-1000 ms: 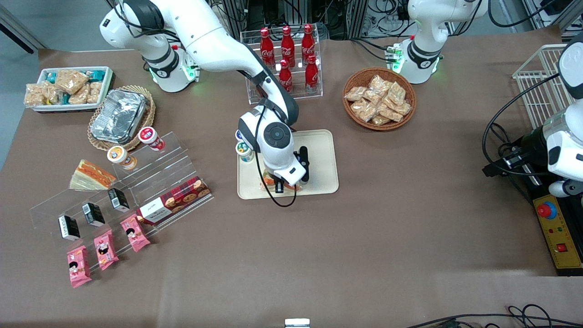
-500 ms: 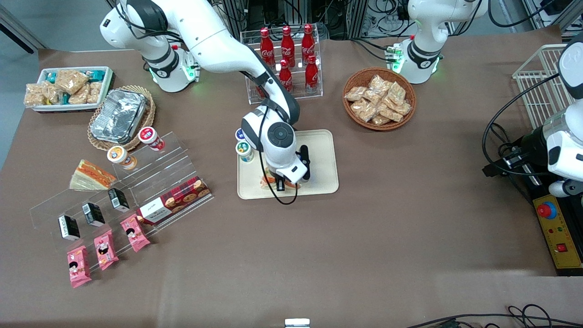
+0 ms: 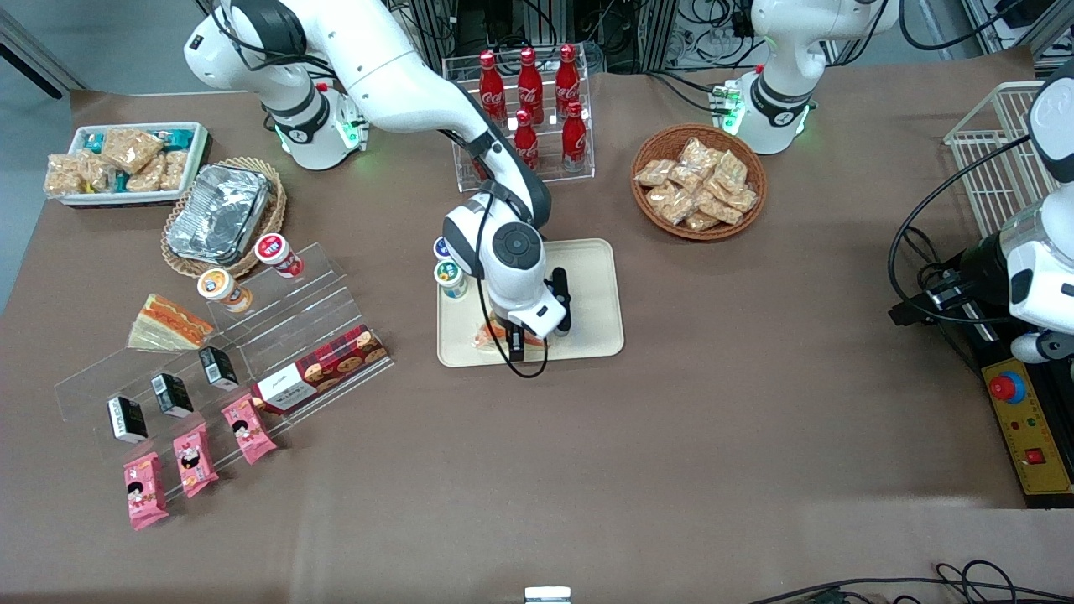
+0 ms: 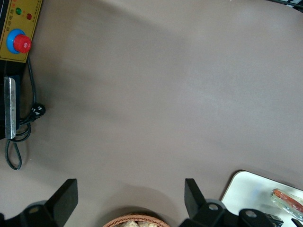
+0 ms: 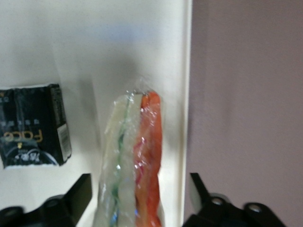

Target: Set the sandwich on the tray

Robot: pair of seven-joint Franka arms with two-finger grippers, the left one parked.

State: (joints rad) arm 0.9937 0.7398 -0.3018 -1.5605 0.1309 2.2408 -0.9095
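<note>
The sandwich (image 5: 135, 156), a clear-wrapped wedge with an orange filling edge, lies on the cream tray (image 5: 118, 56) close to the tray's rim nearest the front camera. My gripper (image 5: 137, 198) is open and straddles it, with one finger (image 5: 80, 191) on each side and a gap to the wrap. In the front view the wrist covers most of the sandwich (image 3: 487, 335), which rests on the tray (image 3: 591, 285) under the gripper (image 3: 516, 342). The parked arm's wrist view shows a tray corner (image 4: 251, 189) and the sandwich (image 4: 286, 198).
A black snack pack (image 5: 31, 125) lies on the tray beside the sandwich. Two small cups (image 3: 449, 277) stand at the tray's corner. A cola bottle rack (image 3: 529, 101) and a snack basket (image 3: 698, 180) sit farther from the camera. Another sandwich wedge (image 3: 168, 323) lies toward the working arm's end.
The gripper has opened wider, and part of the sandwich still shows from under it, lying on the tray.
</note>
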